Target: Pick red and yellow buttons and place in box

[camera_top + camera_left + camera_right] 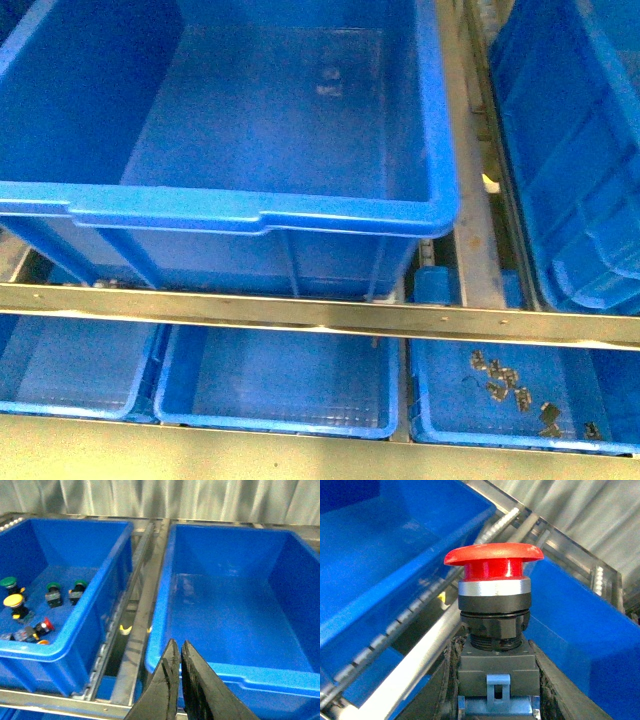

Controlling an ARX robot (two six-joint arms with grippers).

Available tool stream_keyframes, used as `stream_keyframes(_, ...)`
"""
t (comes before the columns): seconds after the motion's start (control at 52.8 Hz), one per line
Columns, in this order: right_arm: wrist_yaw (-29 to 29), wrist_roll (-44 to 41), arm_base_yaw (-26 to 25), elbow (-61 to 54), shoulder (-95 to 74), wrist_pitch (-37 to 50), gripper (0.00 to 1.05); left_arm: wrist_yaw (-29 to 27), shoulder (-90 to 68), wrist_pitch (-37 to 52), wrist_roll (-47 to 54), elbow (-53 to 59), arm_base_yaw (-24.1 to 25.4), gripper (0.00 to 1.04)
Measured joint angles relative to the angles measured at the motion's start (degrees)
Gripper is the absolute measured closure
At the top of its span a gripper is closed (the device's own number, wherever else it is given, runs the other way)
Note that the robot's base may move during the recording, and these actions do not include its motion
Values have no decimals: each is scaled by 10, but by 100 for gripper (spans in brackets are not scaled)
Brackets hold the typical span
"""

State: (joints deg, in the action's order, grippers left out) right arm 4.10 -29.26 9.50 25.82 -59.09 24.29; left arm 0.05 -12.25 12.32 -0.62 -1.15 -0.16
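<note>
The double-rimmed box (pixel 570 160) stands at my right. The empty single-rimmed crate (pixel 280 130) sits straight ahead. Beside it, across a metal rail (pixel 142 580), a third crate (pixel 75 625) holds a yellow button (pixel 13 601), a spare red button (pixel 45 626) and green switches (pixel 53 587). My left hand (pixel 178 644) is clenched on nothing by the empty crate's rim. My right hand (pixel 497 677) grasps a red button (pixel 493 562) by its body.

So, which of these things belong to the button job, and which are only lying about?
For the job: red button in the right gripper; yellow button and second red button in the supply crate; box with doubled rim.
Lying about: green buttons; centre crate; shallow trays; metal clips.
</note>
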Motion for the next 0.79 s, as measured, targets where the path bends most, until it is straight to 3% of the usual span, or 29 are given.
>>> stream_keyframes(0.189, -6, 2, 2, -4, 1, 12, 79, 2, 24, -25, 0, 0, 0, 102)
stream_keyframes(0.322, 2, 6, 13, -4, 2, 17, 79, 0, 105, -120, 1, 0, 0, 102)
stream_keyframes(0.795, 1, 12, 5, -10, 6, 20, 79, -1, 114, -123, 1, 0, 1, 102)
